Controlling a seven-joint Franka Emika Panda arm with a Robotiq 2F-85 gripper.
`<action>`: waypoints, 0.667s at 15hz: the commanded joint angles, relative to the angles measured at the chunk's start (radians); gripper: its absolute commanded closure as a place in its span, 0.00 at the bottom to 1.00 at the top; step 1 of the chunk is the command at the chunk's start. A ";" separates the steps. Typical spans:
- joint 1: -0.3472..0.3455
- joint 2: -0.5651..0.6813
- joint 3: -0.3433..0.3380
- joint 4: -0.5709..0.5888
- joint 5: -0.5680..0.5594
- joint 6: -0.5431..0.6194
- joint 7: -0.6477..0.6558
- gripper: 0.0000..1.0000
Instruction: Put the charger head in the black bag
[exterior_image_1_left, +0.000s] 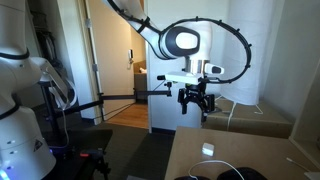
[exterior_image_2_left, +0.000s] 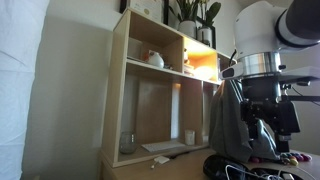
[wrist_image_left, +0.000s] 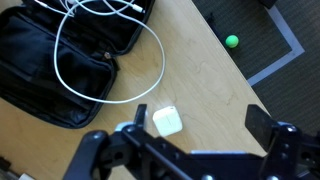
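Note:
In the wrist view the charger head (wrist_image_left: 167, 121) is a small white squarish block lying on the wooden table. It sits just right of the black bag (wrist_image_left: 45, 65), which is open at the upper left with a thin white cord (wrist_image_left: 115, 90) looped over it. My gripper (wrist_image_left: 196, 130) is open and empty above the table, and the block lies just inside its left finger. In an exterior view the gripper (exterior_image_1_left: 197, 101) hangs well above the charger head (exterior_image_1_left: 208, 149) and the bag (exterior_image_1_left: 222, 174). It also shows in an exterior view (exterior_image_2_left: 268, 140) above the bag (exterior_image_2_left: 232, 166).
The table edge (wrist_image_left: 225, 60) runs diagonally at the right, with dark floor and a small green ball (wrist_image_left: 232, 42) beyond it. A tan box (exterior_image_1_left: 255, 118) stands behind the table. A wooden shelf unit (exterior_image_2_left: 150, 90) holds small items.

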 joint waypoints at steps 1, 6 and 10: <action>0.005 0.041 0.008 0.040 -0.014 -0.017 -0.016 0.00; 0.018 0.106 0.019 0.100 -0.025 -0.069 -0.028 0.00; 0.018 0.104 0.017 0.072 -0.025 -0.026 -0.007 0.00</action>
